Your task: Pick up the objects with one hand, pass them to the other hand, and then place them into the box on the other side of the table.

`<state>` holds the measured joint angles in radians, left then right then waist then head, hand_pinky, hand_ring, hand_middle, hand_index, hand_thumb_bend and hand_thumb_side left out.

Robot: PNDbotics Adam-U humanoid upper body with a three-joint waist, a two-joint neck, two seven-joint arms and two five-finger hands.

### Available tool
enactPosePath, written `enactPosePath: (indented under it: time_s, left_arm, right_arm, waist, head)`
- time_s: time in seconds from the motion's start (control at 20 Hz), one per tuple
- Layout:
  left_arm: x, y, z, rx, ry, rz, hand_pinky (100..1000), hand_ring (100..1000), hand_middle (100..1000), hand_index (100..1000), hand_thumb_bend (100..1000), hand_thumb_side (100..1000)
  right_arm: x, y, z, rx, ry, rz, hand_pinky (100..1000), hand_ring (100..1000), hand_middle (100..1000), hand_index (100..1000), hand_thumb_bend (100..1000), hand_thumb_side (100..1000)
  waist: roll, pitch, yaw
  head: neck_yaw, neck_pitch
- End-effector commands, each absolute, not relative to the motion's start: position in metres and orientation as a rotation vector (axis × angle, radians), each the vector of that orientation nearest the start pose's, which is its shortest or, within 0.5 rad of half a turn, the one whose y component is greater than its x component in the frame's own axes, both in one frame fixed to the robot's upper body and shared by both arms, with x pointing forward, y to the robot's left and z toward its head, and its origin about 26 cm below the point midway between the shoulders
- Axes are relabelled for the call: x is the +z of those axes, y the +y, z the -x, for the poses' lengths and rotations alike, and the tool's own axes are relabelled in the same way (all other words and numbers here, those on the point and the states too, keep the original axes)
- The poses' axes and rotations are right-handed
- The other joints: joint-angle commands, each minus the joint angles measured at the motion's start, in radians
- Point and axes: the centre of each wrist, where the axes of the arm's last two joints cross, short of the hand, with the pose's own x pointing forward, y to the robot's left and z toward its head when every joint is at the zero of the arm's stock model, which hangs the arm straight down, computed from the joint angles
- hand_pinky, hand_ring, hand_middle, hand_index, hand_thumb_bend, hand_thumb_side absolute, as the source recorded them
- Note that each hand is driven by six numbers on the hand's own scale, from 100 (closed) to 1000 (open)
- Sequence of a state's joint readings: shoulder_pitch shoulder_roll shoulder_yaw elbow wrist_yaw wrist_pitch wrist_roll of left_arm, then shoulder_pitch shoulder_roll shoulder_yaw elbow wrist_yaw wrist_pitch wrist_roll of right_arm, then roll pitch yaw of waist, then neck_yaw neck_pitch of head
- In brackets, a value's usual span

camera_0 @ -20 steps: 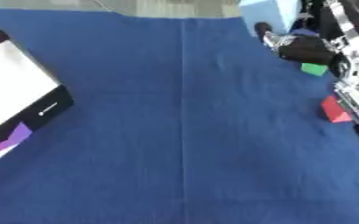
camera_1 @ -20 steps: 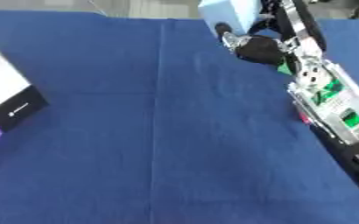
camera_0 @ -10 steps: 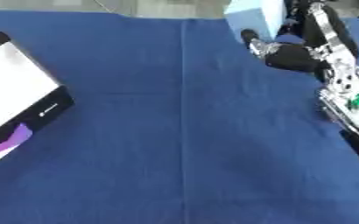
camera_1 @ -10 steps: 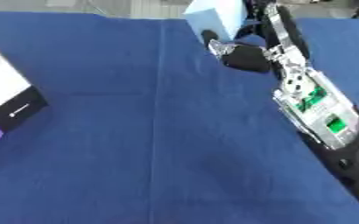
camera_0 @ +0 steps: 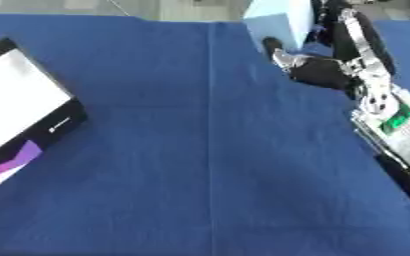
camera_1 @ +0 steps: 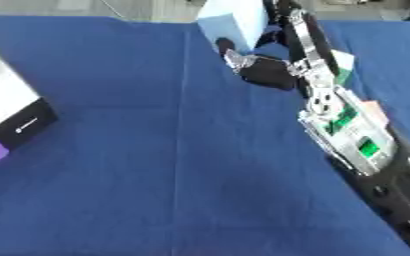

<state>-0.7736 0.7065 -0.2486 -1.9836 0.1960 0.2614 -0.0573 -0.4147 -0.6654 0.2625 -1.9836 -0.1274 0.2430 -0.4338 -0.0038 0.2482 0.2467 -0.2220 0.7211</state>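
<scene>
We carry a pale blue block with our right robot hand (camera_1: pixel 259 70) over the blue-clothed surface (camera_0: pixel 200 150) toward the middle, holding it in the air near the back edge. The dark palm lies just in front of that block, a fingertip pointing up toward it, but we cannot tell whether the fingers are spread or curled, though they hold the block. Our left robot hand shows in neither view.

The box (camera_0: pixel 20 115) meant to receive the objects sits at the left side, white inside with a black rim and a purple patch on its near end, well apart from the working arm. Beside our forearm a small green piece (camera_1: pixel 341 76) and a pinkish one (camera_1: pixel 373 111) peek out on the cloth; they may be further objects to move.

We judge the step in hand to be carrying the block already picked up. To do it well, we should keep the fingers firm on the block, keep it upright, and carry it on toward the middle where the other arm can take it.
</scene>
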Motion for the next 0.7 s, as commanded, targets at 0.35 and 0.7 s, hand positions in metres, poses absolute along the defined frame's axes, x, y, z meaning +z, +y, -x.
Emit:
enactPosePath:
  time_s: [0.35, 0.7]
  left_arm:
    - [0.348, 0.187, -0.294, -1.242, -2.163, -0.225, 891, 774, 771, 818, 136, 603]
    - [0.348, 0.167, -0.290, -1.405, -2.056, -0.264, 888, 782, 779, 837, 160, 544]
  right_arm:
    - [0.223, -0.234, -0.303, 0.425, -2.145, 0.419, 582, 722, 536, 548, 100, 100]
    - [0.218, -0.227, -0.301, 0.480, -2.143, 0.394, 579, 725, 539, 550, 100, 100]
  waist:
    - [0.010, -0.036, 0.011]
    - [0.011, -0.037, 0.013]
  head:
    - [0.003, 0.017]
    - [0.007, 0.016]
